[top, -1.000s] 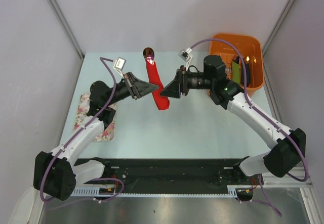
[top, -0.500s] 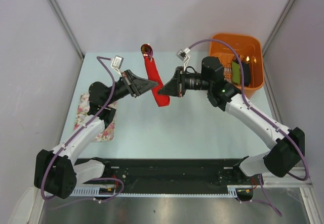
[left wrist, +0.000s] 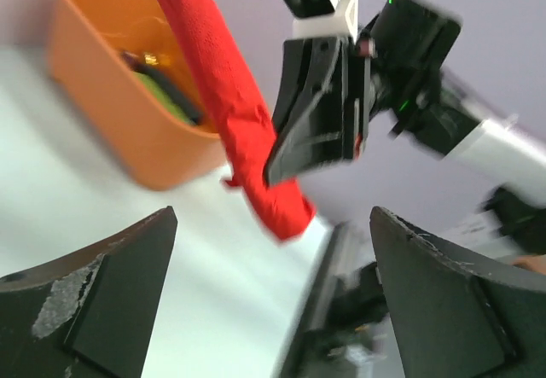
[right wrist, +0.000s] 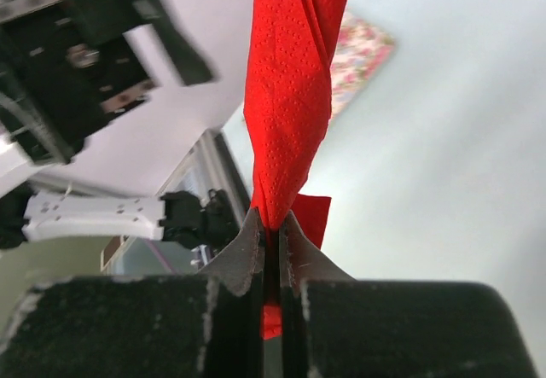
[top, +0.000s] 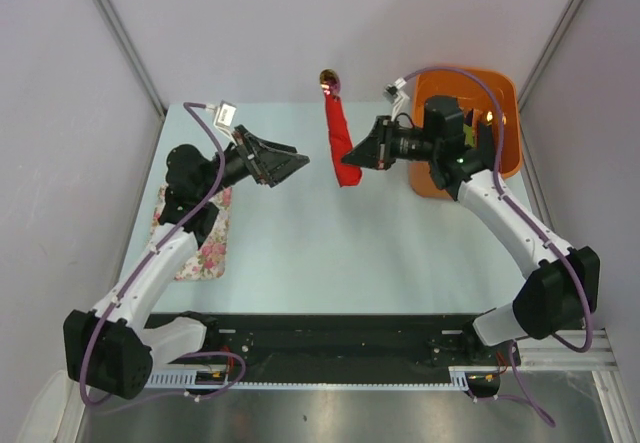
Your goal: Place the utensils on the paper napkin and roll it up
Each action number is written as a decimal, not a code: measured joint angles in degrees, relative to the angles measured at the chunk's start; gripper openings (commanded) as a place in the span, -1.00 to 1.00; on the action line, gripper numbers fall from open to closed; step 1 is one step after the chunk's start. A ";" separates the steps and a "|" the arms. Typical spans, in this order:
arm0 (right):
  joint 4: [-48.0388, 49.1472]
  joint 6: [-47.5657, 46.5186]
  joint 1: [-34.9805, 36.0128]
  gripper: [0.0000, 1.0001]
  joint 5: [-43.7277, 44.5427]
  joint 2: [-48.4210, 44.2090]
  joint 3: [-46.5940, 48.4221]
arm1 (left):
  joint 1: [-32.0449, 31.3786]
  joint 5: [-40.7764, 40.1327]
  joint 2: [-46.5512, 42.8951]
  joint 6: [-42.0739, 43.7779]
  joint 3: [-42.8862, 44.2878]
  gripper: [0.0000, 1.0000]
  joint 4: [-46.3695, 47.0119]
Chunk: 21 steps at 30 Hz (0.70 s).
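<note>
Right gripper [right wrist: 271,224] pinched tight on the lower end of the rolled paper napkin [top: 338,141], held up near the orange basket [top: 505,103] (a dark red spoon bowl [top: 327,80] pokes from the top end). Left gripper [top: 303,160] spread wide, holding nothing, apart from the roll.

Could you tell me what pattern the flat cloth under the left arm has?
The rectangular cloth is white with pink flowers, clearest in the top external view.
</note>
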 measured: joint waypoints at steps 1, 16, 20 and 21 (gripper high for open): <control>-0.87 -0.39 -1.46 -1.00 0.04 -0.04 0.00 | 0.02 -0.17 -0.57 3.23 0.87 0.99 -2.62; -11.67 -10.60 -33.64 -1.00 0.98 9.01 5.88 | 0.81 -6.32 -5.44 39.32 5.49 0.99 -31.78; -13.68 -13.75 -34.84 -1.00 1.53 16.57 11.02 | 1.18 -8.90 -4.09 43.34 7.02 0.99 -35.69; -13.97 -14.49 -34.95 -1.00 1.77 18.53 12.28 | 1.36 -9.51 -3.34 44.68 7.67 0.99 -36.79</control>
